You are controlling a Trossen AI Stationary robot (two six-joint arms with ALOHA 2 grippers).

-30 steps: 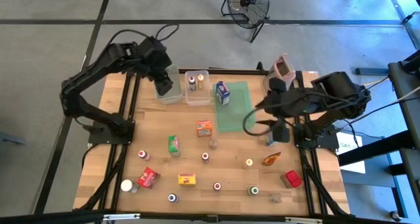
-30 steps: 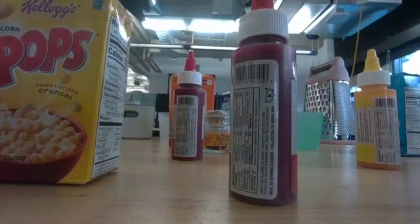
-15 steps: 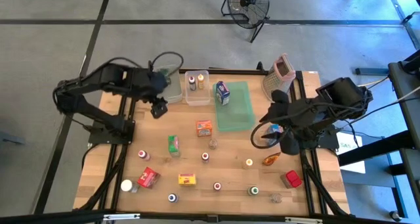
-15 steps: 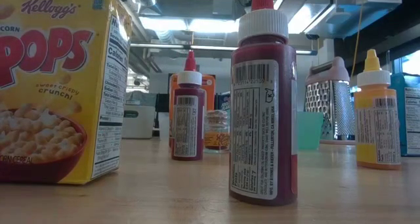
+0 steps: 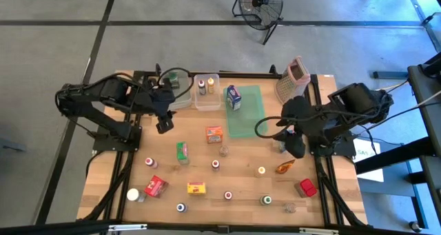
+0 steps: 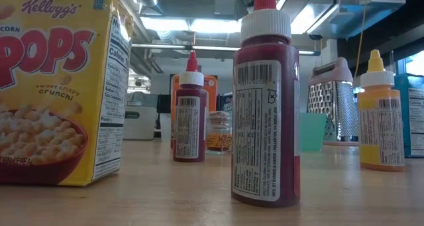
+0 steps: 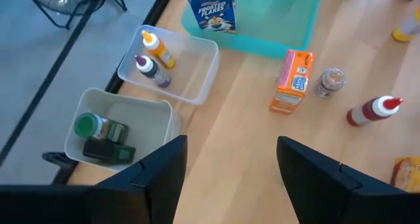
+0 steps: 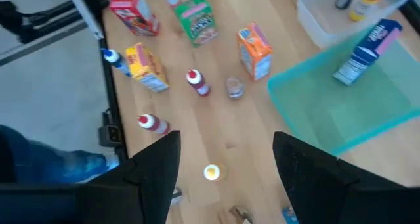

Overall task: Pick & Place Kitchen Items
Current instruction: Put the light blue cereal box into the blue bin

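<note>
The kitchen items stand scattered on the wooden table: an orange carton (image 5: 214, 134), a green carton (image 5: 182, 151), a yellow carton (image 5: 196, 188), a red carton (image 5: 156, 186), and several small jars and bottles. A blue carton (image 5: 233, 96) stands on the green tray (image 5: 249, 121). My left gripper (image 5: 164, 125) hangs open and empty above the table's far left part, near the bins; its wrist view shows bare wood between the fingers (image 7: 230, 178). My right gripper (image 5: 295, 149) hangs open and empty over the table's right side (image 8: 226, 165).
Two clear bins stand at the far edge. The left bin (image 7: 125, 125) holds a green-capped jar and dark packets. The right bin (image 7: 174, 60) holds a yellow bottle and a purple one. A box grater (image 5: 295, 73) stands at the far right corner.
My left gripper has swung from above the left clear bin toward the table's near edge and now hangs over bare wood, still open. My right gripper has rolled about its own line and shifted slightly toward the near edge. No item has moved.
</note>
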